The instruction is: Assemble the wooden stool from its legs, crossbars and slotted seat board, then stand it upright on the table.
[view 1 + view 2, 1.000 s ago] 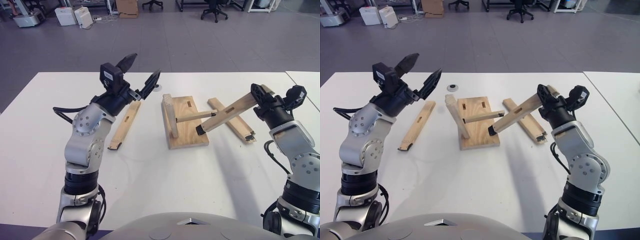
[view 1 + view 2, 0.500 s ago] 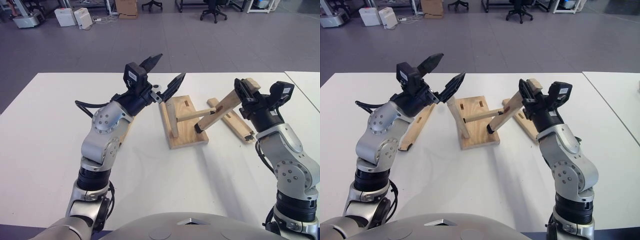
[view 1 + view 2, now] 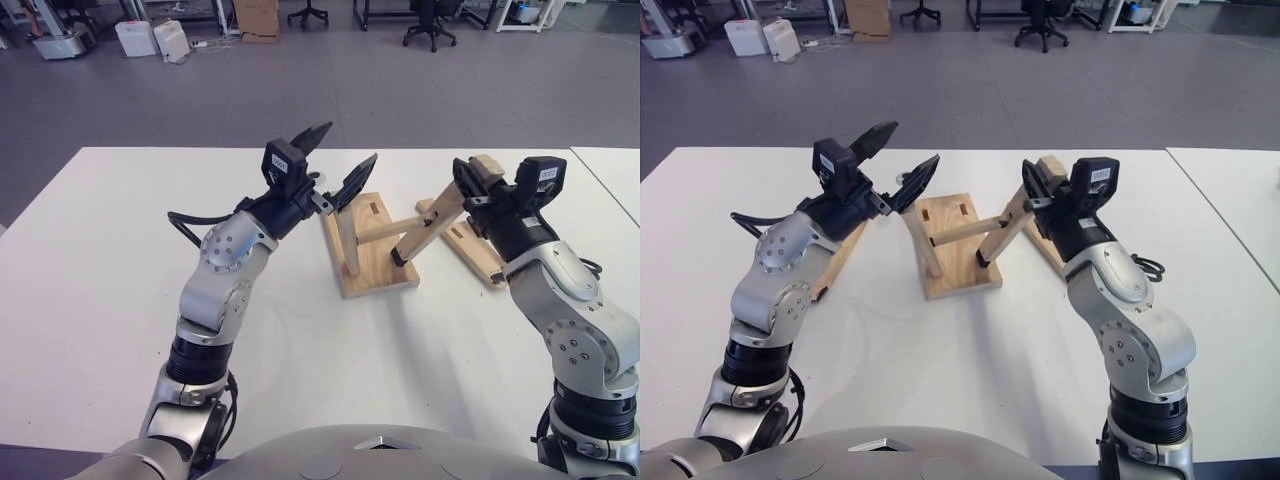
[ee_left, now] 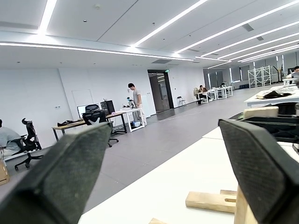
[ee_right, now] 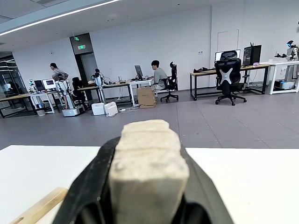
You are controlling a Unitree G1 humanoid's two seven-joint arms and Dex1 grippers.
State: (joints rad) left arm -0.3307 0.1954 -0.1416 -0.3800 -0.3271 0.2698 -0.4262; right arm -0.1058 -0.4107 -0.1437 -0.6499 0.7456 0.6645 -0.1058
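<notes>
The slotted seat board (image 3: 378, 272) lies flat at the table's middle. One leg (image 3: 347, 238) stands on it, tilted, and a crossbar (image 3: 381, 230) joins that leg to a second leg (image 3: 430, 222). My right gripper (image 3: 470, 186) is shut on the second leg's upper end (image 5: 147, 161) and holds it slanted above the board. My left gripper (image 3: 346, 150) hangs open just above and left of the standing leg's top, its fingers (image 4: 65, 172) wide apart with nothing between them. A loose leg (image 3: 472, 248) lies to the right of the board. Another (image 3: 840, 255) lies under my left arm.
The white table (image 3: 90, 260) has free room at the left and along the front. A second table (image 3: 612, 168) stands close at the right, across a narrow gap. Office chairs and boxes stand on the floor far behind.
My left arm swung right, from over the left-hand leg to beside the standing leg's top. My right arm moved left and tipped its held leg steeper. Both grippers kept their states.
</notes>
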